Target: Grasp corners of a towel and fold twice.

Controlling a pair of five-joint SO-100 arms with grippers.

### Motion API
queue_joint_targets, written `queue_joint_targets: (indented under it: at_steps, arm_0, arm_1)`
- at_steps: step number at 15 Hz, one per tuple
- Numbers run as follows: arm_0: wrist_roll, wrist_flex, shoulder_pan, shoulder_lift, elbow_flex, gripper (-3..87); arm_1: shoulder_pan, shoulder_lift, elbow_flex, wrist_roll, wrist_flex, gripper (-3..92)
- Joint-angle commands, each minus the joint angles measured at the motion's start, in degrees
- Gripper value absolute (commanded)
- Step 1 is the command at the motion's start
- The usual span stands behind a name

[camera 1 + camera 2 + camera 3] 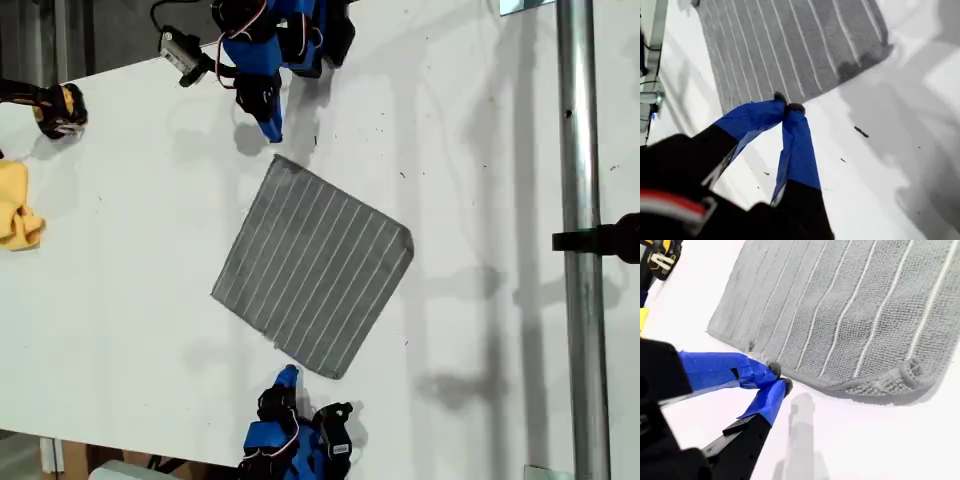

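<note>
The towel lies flat and unfolded about the middle of the table, turned diamond-wise so that each of its corners aims at a table edge. My first gripper hangs near the corner on the far side, where its arm is mounted. Its jaws are pressed together on nothing, and in its own wrist view the tips sit at the towel's edge, with that corner off to one side. My second gripper waits at the opposite table edge, jaws likewise closed and empty. It is just beside the towel's near hem and short of the corner, which curls up a little.

The cloth looks light, soft and limp, with a thick nubbly weave. It should drape and sag rather than hold shape, and it is likely to drag on the table if pulled low. The jaws would first need to part. I judge the best holds to be the two corners nearest my grippers, pinched right at the hem. The curled corner offers a raised lip to get under. The flat one may call for pressing one jaw down to scoop the edge.
</note>
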Motion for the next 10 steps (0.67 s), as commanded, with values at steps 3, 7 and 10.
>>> queue_joint_targets:
  at_steps: [3,7,10]
  arm_0:
    - [-0.9,-0.5,-0.4,0.4,0.2,-0.6]
    - [-1.0,-0.6,-0.4,0.4,0.2,-0.6]
    - [-1.1,-0.6,-0.4,0.4,0.2,-0.6]
  arm_1:
    - [-4.2,-10.7,-9.8,-1.5,-7.5,-0.2]
    - [-8.6,-18.6,-19.3,-3.3,-6.8,-0.2]
    - [-12.3,-33.7,-33.2,-8.3,-6.1,-0.2]
